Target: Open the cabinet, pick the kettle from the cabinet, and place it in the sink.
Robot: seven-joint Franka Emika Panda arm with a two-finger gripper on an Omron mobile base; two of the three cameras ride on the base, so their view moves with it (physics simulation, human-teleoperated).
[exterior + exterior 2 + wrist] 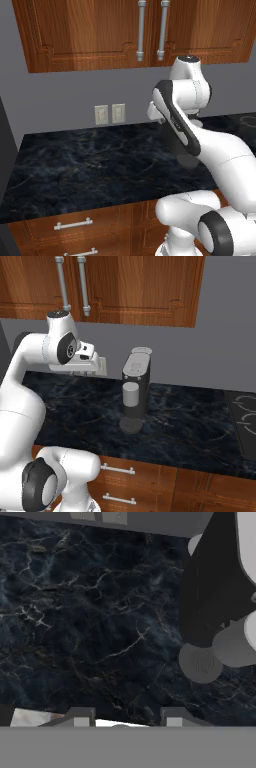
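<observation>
Black marble desk (90, 612) below me; pincer (127, 717) part-open, empty. Cabinet (90, 35) shut up top; coffee machine (135, 391) near, could clip it swinging up.

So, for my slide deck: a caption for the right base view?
White arm raised before the closed cabinet; a coffee machine stands on the black counter.
</observation>
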